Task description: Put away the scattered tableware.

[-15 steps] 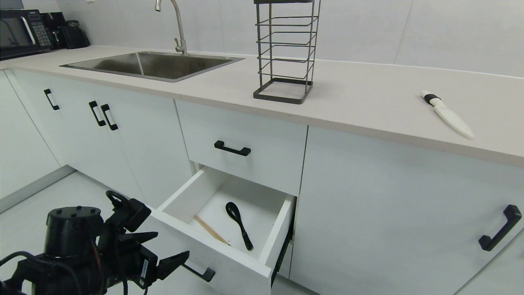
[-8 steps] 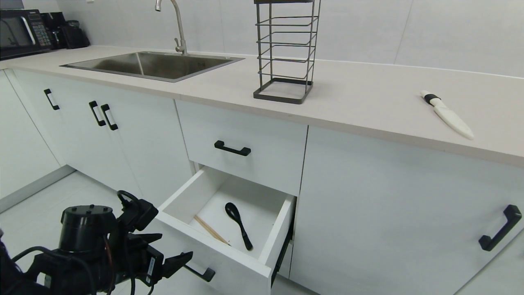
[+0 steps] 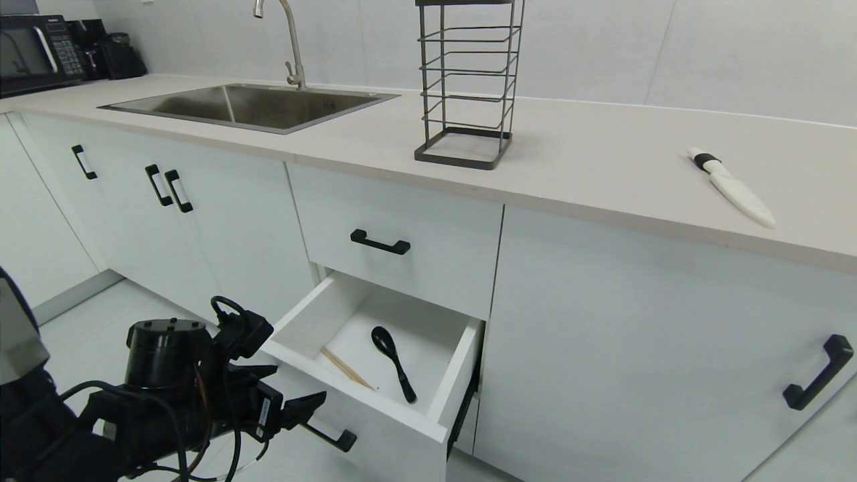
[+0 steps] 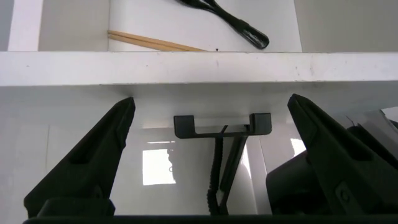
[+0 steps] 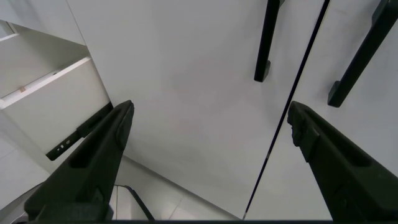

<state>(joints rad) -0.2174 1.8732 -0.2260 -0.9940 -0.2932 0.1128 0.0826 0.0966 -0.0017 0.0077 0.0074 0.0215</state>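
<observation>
Honestly, the left gripper (image 4: 211,106), jaws wide open and holding nothing, sits just in front of the drawer handle (image 4: 222,124), so it should centre on that bar and move the drawer (image 3: 375,415) straight, with spoon (image 3: 395,361) and chopsticks (image 3: 348,368) inside and the knife (image 3: 730,187) out on the counter (image 3: 589,161).

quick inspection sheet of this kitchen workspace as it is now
surface: pale countertop
job's things: black spoon and chopsticks lie in the open drawer; knife lies on the countertop
clutter: nothing seen
grippers: left gripper open, facing the drawer handle; right gripper open, facing cabinet doors
cables: black lead looped at the left wrist
surroundings: wire rack, sink, faucet, microwave
</observation>
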